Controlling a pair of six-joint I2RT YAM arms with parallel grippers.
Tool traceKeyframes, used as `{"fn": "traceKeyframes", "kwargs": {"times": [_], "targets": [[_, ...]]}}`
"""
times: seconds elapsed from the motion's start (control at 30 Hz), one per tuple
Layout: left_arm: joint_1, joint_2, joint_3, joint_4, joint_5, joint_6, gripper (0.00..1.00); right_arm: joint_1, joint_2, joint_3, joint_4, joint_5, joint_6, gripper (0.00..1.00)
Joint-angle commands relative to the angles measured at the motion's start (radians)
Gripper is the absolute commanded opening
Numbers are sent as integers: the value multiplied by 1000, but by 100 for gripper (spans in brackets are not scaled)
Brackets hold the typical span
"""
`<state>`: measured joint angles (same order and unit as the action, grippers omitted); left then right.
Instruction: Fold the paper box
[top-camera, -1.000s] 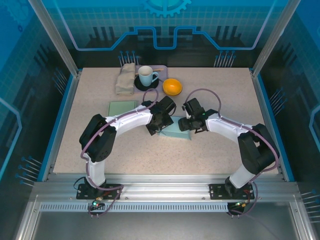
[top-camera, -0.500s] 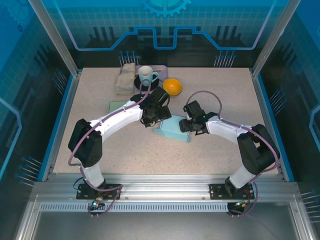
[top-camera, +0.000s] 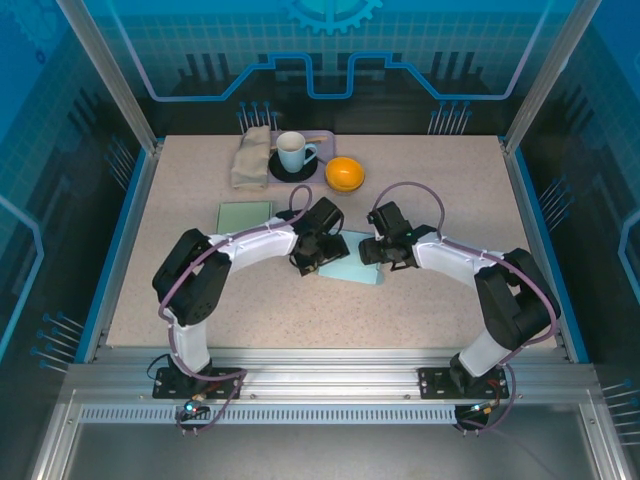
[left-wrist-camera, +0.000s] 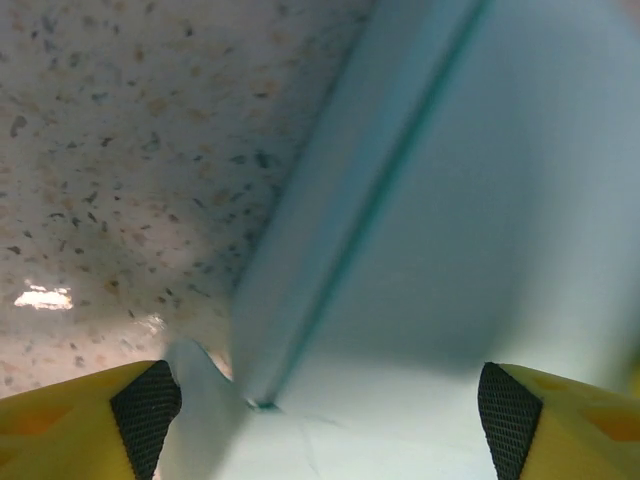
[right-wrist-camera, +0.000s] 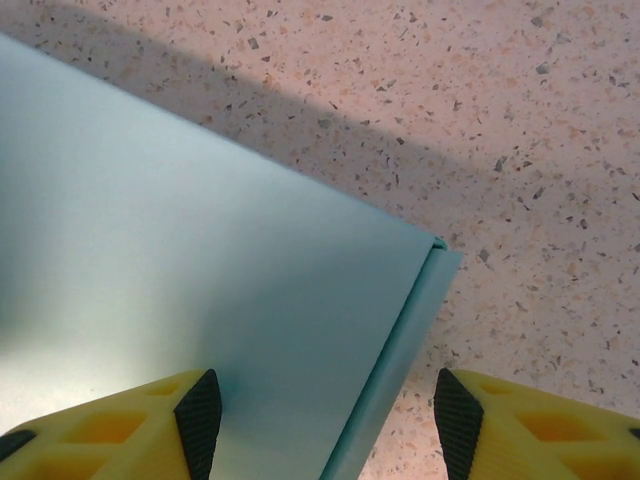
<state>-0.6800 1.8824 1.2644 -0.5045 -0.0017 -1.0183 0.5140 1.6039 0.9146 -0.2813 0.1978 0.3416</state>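
Top external view showed the box (top-camera: 352, 268), a pale teal paper shell, lying flat near the middle of the worktop (top-camera: 450, 200). Both arms were bent inward so that their grippers met over it from opposite sides. The left gripper (top-camera: 312, 260) sat at the box's left end and the right gripper (top-camera: 370, 250) at its right side. That arrangement looked meant to let one side steady the paper while the other worked a flap.

In the left wrist view the jaws were spread wide. One pad (left-wrist-camera: 147, 402) hung over the speckled worktop beside a small tab (left-wrist-camera: 195, 375), and the other was over the teal panel. A fold line (left-wrist-camera: 400, 180) ran between them. Nothing was pinched, so I judged that gripper released, poised astride the crease.

In the right wrist view the jaws were likewise apart. One pad (right-wrist-camera: 198, 420) was over the box's top face and the other beyond its edge, over bare worktop, with a narrow side flap (right-wrist-camera: 395, 350) lying between. It too was grasping nothing, and the straddle seemed chosen so that a closing move would catch that flap.

The cup (top-camera: 292, 152), bowl (top-camera: 344, 174) and cloth lay well apart toward the far side, out of the arms' way, and the flat green sheet lay left of the box, right by the left arm. The box looked only partly folded, its flaps not yet tucked.
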Motion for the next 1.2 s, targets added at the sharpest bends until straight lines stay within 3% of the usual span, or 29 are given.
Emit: {"fn": "traceKeyframes", "kwargs": {"times": [0.0,0.33,0.67,1.17], "targets": [[0,-11,-57,143,43,5,84,-18,17,-26,-6,-9,-13,61],[36,0,-9,114,-2,-19,86,-25,13,-60,9,-25,-38,61],[49,44,53,62,46,-82,85,-26,13,-63,14,-33,-58,59],[0,90,177,-175,-17,-130,85,-26,34,-42,7,-40,-42,58]]}}
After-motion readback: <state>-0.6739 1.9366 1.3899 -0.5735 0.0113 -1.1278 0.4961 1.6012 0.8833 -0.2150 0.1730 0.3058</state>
